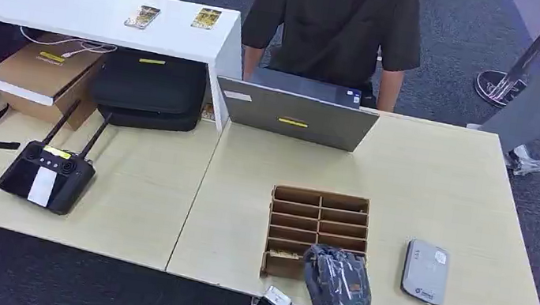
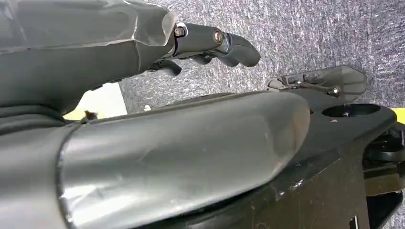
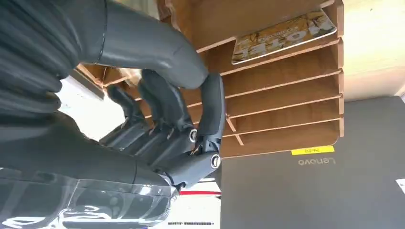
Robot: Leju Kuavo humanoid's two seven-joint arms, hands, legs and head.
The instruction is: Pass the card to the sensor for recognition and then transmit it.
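Grey carpet, pale desk [image 1: 444,193]. Item: our right hand [image 1: 336,281], fingers [image 3: 210,114] curled over the near rows of the slotted rack [image 1: 318,223], grasping nothing we can see. Item: card [image 3: 284,36] lying in a rack slot, apart from the fingers. Risk: fingers catch the dividers, or nudge the rack. Item: sensor [image 1: 425,272], just right of the rack. Item: laptop [image 1: 296,115] beyond, a person [image 1: 333,18] behind it. Item: our left hand [image 2: 210,43], slack, holding nothing.

- The head view looked forward and down from high up over the table [image 1: 422,182].
- The left wrist view sat close behind the left hand [image 2: 210,43], facing grey carpet.
- The right wrist view sat close behind the right hand [image 3: 167,129], sharing the wooden rack [image 3: 286,86] and laptop [image 3: 310,191] with the head view.
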